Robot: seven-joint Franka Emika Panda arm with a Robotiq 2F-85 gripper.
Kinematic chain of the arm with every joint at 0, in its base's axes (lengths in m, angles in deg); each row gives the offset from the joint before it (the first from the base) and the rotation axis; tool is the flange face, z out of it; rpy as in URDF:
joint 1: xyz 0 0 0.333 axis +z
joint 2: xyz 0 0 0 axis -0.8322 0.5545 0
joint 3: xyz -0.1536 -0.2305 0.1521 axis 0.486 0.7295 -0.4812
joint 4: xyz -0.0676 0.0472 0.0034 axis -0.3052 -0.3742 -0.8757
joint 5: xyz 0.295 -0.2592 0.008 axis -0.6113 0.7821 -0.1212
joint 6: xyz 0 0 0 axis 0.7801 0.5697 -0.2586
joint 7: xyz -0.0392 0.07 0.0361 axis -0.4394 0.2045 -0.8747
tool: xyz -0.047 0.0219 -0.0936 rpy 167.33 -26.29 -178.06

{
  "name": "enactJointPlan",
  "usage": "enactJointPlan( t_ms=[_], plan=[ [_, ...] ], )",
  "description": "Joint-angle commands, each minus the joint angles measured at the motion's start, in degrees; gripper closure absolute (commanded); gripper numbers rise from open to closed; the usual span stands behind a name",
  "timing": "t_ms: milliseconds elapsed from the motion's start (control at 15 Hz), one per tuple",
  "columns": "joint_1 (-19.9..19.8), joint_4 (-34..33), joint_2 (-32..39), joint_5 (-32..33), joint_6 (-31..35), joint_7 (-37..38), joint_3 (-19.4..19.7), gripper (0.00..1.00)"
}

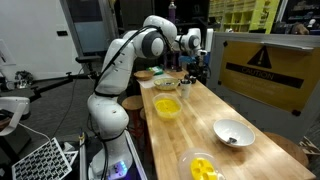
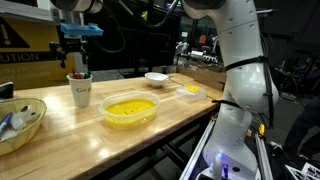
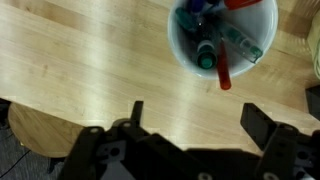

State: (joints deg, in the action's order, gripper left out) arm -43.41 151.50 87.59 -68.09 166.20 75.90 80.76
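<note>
A white cup (image 2: 80, 93) full of markers and pens (image 3: 215, 45) stands on the wooden table (image 2: 150, 135). In the wrist view the cup (image 3: 182, 48) is at the top, beyond the fingertips. My gripper (image 3: 195, 112) is open and empty, with both fingers spread over bare wood. In both exterior views the gripper (image 2: 76, 58) (image 1: 193, 62) hangs higher than the cup (image 1: 187, 88), apart from it.
On the table are a yellow bowl (image 2: 130, 108), a white bowl (image 2: 156, 77), a small yellow container (image 2: 190, 91) and a wooden bowl of items (image 2: 20, 122). The white bowl (image 1: 233, 133) sits nearer the table end. A yellow warning board (image 1: 265, 65) stands along one table side.
</note>
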Motion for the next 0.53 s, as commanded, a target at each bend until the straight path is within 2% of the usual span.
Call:
enactJointPlan(
  t_ms=[0, 267, 333, 400, 467],
  plan=[
    [0.6, -0.4, 0.1, -0.7, -0.6, -0.9, 0.9, 0.00],
    [0.5, -0.3, 0.4, -0.8, -0.5, -1.3, 1.0, 0.00],
    [0.5, -0.1, 0.3, -0.8, -0.3, -1.4, 1.0, 0.25],
    [0.7, 0.2, 0.1, -0.5, 0.3, -1.0, 1.1, 0.26],
    [1.0, -0.3, 1.0, -0.5, 0.9, -0.7, 1.0, 0.32]
  ],
)
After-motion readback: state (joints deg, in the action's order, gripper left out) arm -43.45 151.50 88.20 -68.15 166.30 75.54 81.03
